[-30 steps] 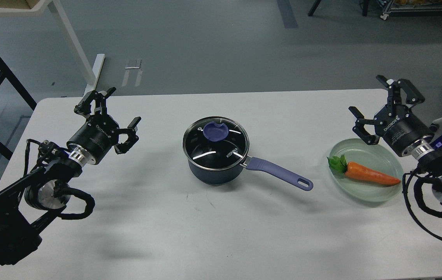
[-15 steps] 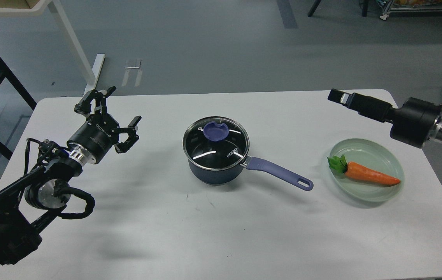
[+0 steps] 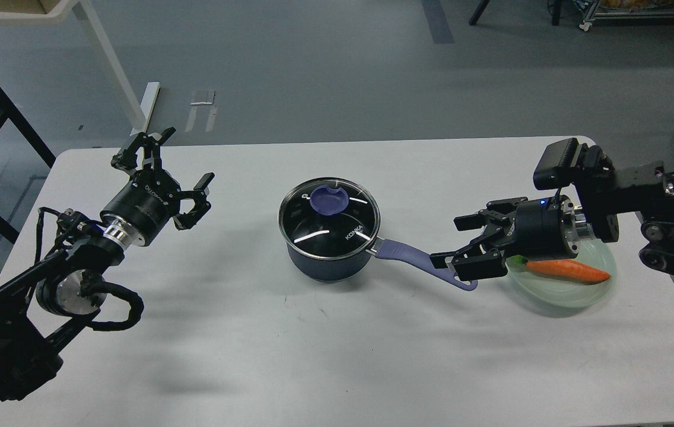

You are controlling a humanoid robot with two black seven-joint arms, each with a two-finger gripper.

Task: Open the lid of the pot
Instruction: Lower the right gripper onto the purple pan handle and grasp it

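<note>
Right gripper (image 3: 458, 242): jaws spread, empty, just above the far end of the pot handle (image 3: 426, 261), pointing toward the pot.
Left gripper (image 3: 166, 163): jaws spread, empty, well to the left of the pot, above the surface (image 3: 325, 356).
Pot (image 3: 329, 237): dark blue, upright, mid-surface, its handle running right.
Lid (image 3: 328, 217): glass, seated on the pot, its blue knob (image 3: 328, 199) toward the far rim.
Plate (image 3: 574, 293): pale green, right of the pot handle, partly behind the right gripper.
Carrot (image 3: 568, 270): orange, lying on the plate.
</note>
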